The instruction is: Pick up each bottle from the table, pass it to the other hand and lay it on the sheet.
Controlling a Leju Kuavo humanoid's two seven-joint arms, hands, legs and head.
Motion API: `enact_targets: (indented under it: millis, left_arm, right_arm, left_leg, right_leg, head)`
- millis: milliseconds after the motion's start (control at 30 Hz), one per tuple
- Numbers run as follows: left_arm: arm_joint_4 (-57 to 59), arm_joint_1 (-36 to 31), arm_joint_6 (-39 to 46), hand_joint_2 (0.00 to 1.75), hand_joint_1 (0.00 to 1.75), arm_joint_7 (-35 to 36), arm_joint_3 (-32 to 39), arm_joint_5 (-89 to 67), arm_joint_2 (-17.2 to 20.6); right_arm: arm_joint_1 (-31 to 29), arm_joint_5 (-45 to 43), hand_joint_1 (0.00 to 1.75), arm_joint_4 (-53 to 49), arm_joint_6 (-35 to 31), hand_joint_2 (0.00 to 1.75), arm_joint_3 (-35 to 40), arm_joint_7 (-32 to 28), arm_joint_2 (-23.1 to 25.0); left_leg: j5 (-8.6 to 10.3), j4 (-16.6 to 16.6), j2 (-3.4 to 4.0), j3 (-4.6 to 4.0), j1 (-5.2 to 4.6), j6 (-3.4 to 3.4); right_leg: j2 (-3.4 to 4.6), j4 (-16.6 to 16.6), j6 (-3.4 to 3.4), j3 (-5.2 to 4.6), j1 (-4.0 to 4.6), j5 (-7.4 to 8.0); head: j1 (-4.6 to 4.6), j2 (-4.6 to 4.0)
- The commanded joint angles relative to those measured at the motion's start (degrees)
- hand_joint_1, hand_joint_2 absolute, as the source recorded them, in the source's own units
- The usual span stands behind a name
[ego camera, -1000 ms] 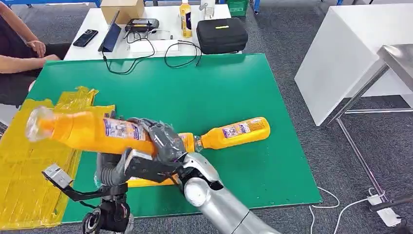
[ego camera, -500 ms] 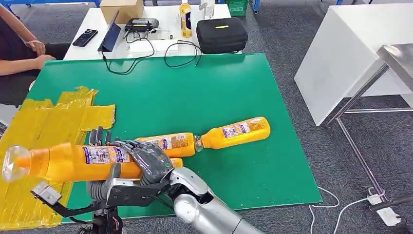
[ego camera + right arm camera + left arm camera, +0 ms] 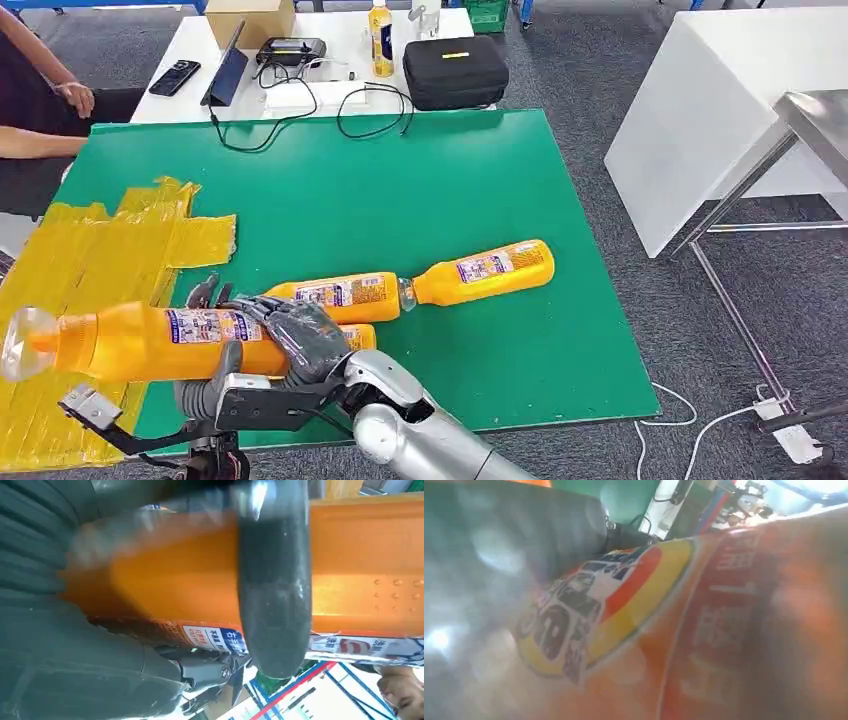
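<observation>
At lower left, the right hand (image 3: pixel 295 340) grips the orange bottle (image 3: pixel 150 340) while the left hand (image 3: pixel 205 385) cups it from beneath, grip unclear; mid-handover, the left must clamp firmly before lowering it onto the yellow sheet (image 3: pixel 90 250).

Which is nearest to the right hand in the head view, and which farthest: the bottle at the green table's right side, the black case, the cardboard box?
From the right hand:
1. Bottle, on the green table, to the hand's right.
2. Black case, on the white table behind.
3. Cardboard box, at the white table's far edge.
</observation>
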Motion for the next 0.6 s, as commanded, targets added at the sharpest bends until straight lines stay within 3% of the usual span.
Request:
enact_targets:
  millis: [33,433,467,500,533,600]
  left_arm:
    - [-0.1,-5.8,0.6,1.75,1.75,0.2,1.8,0.9,-1.4]
    - [-1.1,-6.3,7.2,1.75,1.75,-1.7,1.8,-2.2,-1.5]
    - [-1.2,-6.5,9.1,1.75,1.75,-2.1,1.9,-3.7,-1.4]
    - [-1.2,-6.9,9.6,1.75,1.75,-2.1,1.7,-4.5,-0.9]
    - [-1.2,-7.0,9.8,1.75,1.75,-2.1,1.9,-4.7,-0.7]
    - [-1.5,-7.0,11.2,1.75,1.75,-2.2,2.7,-6.6,0.2]
  right_arm:
    - [3.3,0.5,1.75,2.8,0.5,1.75,5.0,-1.3,-1.3]
    - [4.7,0.6,1.75,0.7,-2.2,1.75,2.5,-1.2,-2.5]
    - [5.3,1.3,0.14,-0.9,-3.9,1.75,1.8,-1.7,-3.0]
    - [6.0,1.7,0.0,-3.1,-6.5,1.75,0.2,-1.7,-3.9]
    - [6.2,1.6,0.0,-4.2,-6.4,0.0,-0.2,-1.6,-4.5]
    - [7.4,1.4,0.0,-8.8,-6.9,0.0,-3.0,-1.3,-6.9]
  left_leg:
    - [0.04,-0.1,-0.26,0.16,0.11,-0.12]
    - [0.04,-0.1,-0.28,0.11,0.11,-0.09]
    - [0.06,-0.1,-0.33,0.15,0.14,-0.12]
    - [0.06,-0.1,-0.27,0.1,0.09,-0.09]
    - [0.05,-0.1,-0.28,0.09,0.1,-0.1]
    - [0.08,-0.1,-0.4,0.12,0.16,-0.13]
  right_leg:
    - [-0.34,-0.2,-0.09,0.29,0.11,-0.03]
    - [-0.35,-0.2,-0.07,0.24,0.12,-0.03]
    - [-0.43,-0.2,-0.09,0.31,0.14,-0.03]
    - [-0.35,-0.2,-0.06,0.22,0.1,-0.02]
    - [-0.36,-0.2,-0.07,0.22,0.11,-0.02]
    - [-0.52,-0.3,-0.09,0.34,0.16,-0.03]
  head:
    - [0.02,0.0]
    - [0.0,0.0]
    - [0.02,0.0]
    - [0.0,0.0]
    - [0.02,0.0]
    - [0.0,0.0]
